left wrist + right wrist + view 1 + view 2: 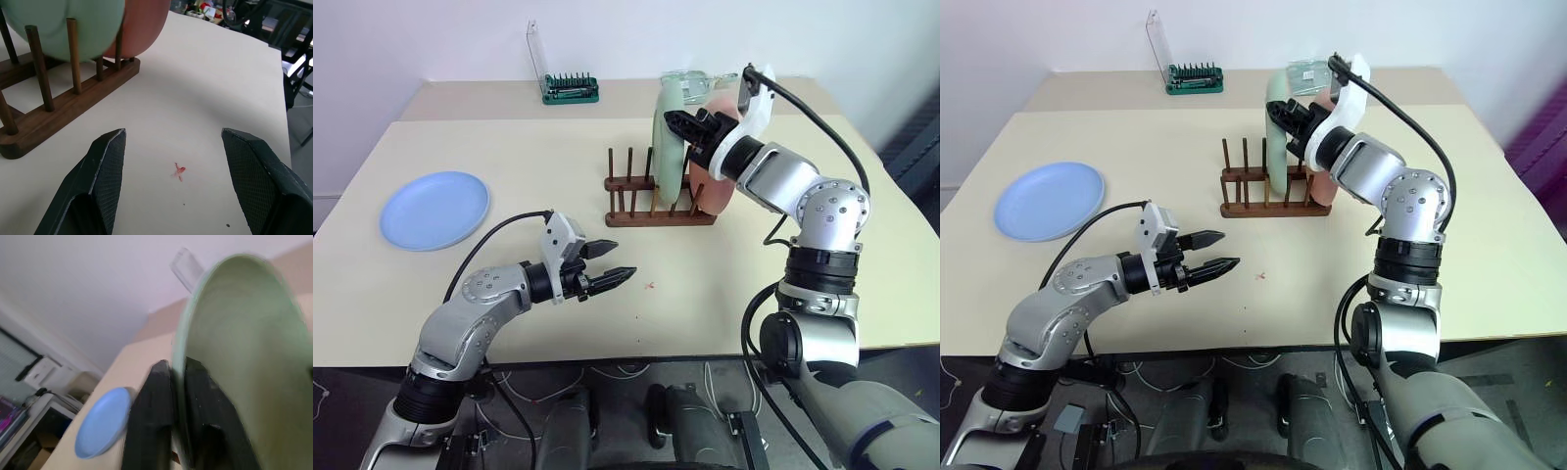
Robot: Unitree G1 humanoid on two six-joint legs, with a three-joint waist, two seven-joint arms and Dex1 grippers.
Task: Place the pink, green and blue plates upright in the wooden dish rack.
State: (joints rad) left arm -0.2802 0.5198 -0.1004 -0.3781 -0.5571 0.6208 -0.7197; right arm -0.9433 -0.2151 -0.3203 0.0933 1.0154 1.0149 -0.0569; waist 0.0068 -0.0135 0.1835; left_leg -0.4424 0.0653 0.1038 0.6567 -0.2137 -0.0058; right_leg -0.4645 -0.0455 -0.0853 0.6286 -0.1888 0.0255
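The wooden dish rack [646, 217] stands mid-table. The green plate [668, 147] stands upright between its pegs, with the pink plate [717, 192] upright just behind it on the right. My right gripper [177, 364] is at the green plate's upper rim and shut on it, one finger on each face. Flat on the table at the far left lies the blue plate [434, 209]. My left gripper [617, 262] hovers open and empty over the table in front of the rack, its fingers [105, 161] wide apart.
A green-based tool holder [571, 90] with a clear lid stands at the back of the table. A clear glass object [690, 76] sits behind the rack. A small red mark [649, 286] is on the table [538, 147] near my left gripper.
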